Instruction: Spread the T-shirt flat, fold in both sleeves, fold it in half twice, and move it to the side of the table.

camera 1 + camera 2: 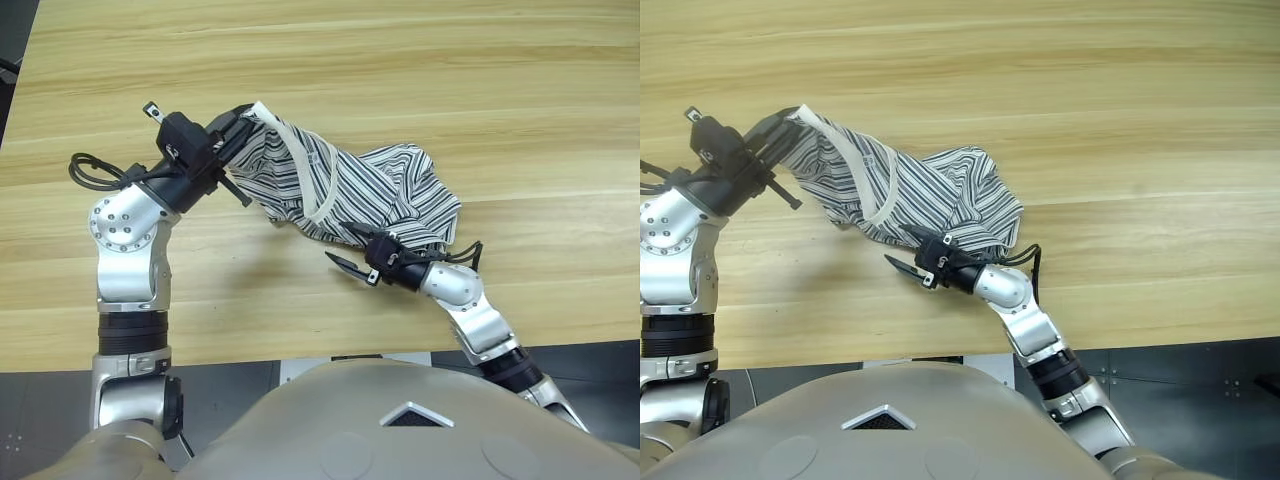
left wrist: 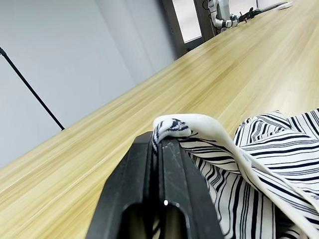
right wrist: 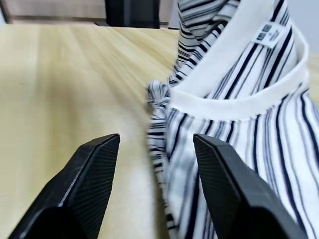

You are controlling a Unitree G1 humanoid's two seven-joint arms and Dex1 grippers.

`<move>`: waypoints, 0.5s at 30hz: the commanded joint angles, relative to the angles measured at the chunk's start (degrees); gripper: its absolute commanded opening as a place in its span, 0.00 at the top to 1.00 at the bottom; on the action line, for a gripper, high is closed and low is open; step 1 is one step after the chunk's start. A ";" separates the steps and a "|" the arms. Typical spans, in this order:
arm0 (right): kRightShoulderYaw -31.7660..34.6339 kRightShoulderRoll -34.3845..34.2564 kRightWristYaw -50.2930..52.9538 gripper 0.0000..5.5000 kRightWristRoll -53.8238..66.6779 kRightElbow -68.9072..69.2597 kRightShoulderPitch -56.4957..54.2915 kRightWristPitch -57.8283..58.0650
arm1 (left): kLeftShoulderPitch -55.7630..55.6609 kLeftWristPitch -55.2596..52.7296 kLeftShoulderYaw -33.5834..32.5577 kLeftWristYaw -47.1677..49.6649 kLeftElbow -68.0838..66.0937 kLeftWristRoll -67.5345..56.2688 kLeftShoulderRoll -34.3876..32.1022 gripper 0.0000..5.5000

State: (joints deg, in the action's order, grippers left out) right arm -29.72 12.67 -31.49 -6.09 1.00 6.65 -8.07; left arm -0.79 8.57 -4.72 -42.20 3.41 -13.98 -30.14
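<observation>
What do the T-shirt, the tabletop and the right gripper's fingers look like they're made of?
T-shirt: soft, thin knit, probably cotton; it drapes and creases in loose folds.
Table: wood or wood-look laminate; pale planks with visible grain and a satin sheen.
Fingers of the right gripper: matte black plastic or rubber, with finely ridged inner faces.
</observation>
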 commanded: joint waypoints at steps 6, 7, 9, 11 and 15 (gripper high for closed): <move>-2.36 -4.67 13.12 0.50 -11.65 -10.24 -4.36 -7.80 | -0.78 0.17 -2.59 -2.46 -1.30 -1.66 -3.25 0.98; -2.62 -4.84 13.90 0.50 -12.58 -11.09 -4.81 -8.14 | -0.84 0.21 -2.85 -2.64 -1.46 -1.78 -3.43 0.98; -3.02 -5.24 15.16 0.50 -13.78 -12.51 -5.22 -8.82 | -1.01 0.23 -3.06 -2.90 -1.61 -1.87 -3.59 0.98; -3.18 -5.76 15.91 0.50 -13.98 -13.18 -5.12 -9.33 | -1.15 0.44 -3.09 -3.27 -1.94 -1.91 -3.78 0.98; -2.96 -5.56 16.88 0.62 -14.69 -13.29 -5.34 -9.84 | -1.29 0.75 -3.15 -3.53 -2.43 -1.86 -4.03 0.98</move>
State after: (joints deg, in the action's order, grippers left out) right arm -32.77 7.23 -15.24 -20.08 -11.96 1.89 -17.42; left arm -1.04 9.09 -7.20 -45.04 1.47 -15.58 -33.20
